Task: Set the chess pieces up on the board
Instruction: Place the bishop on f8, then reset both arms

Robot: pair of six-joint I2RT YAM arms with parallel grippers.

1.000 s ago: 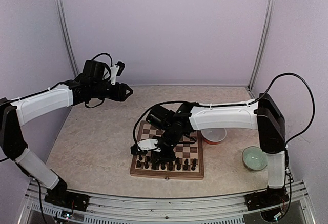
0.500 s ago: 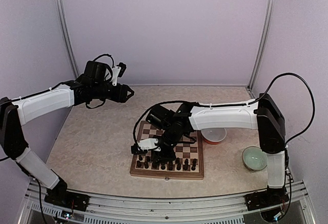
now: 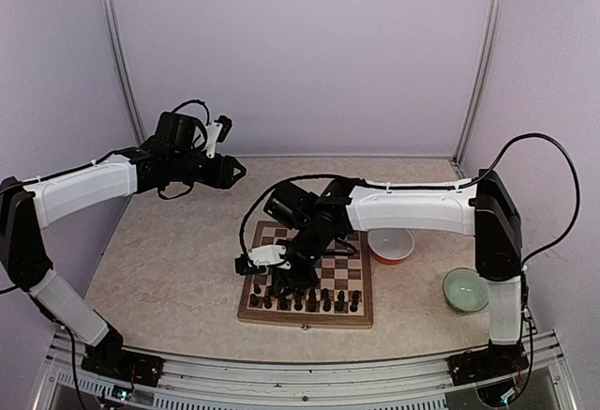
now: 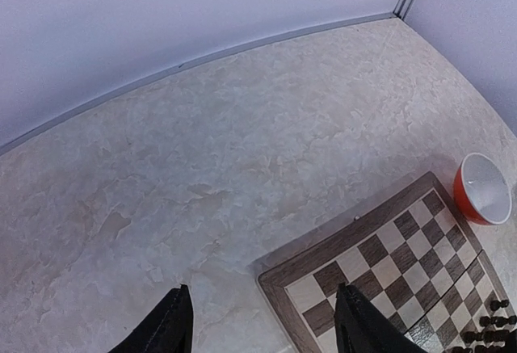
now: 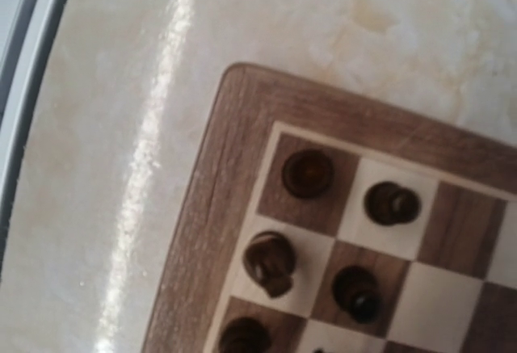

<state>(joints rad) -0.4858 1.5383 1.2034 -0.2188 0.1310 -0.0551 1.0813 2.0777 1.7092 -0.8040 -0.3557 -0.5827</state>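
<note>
A square wooden chessboard with dark brown and cream squares and a light brown border [image 3: 356, 318] lies on the mottled beige table [image 3: 169, 260], a little toward 5 o'clock of its middle. The tiny dark brown-black chess pieces [image 3: 323, 299] stand in two close rows along the board's 6 o'clock edge. From that I judge the dark side largely set, though the arm hides some squares and I cannot count them. The squares toward 12 o'clock look bare, and no light pieces show anywhere. The right gripper [image 3: 281, 277] hangs over the rows at the board's 7 o'clock corner. Its fingers are out of its own wrist view and too small from above, so I cannot tell whether they are apart or closed. That wrist view shows five pieces on the corner squares, right by the border, with little room between neighbours. The left gripper [image 4: 262, 333] is raised at 10 o'clock of the board, fingers apart and empty. Open room lies at 9 o'clock and on the board's far half. A red round bowl with a white inside [image 3: 391, 244] crowds the 2 o'clock corner, and a pale green round bowl [image 3: 466, 290] sits apart at 4 o'clock.
</note>
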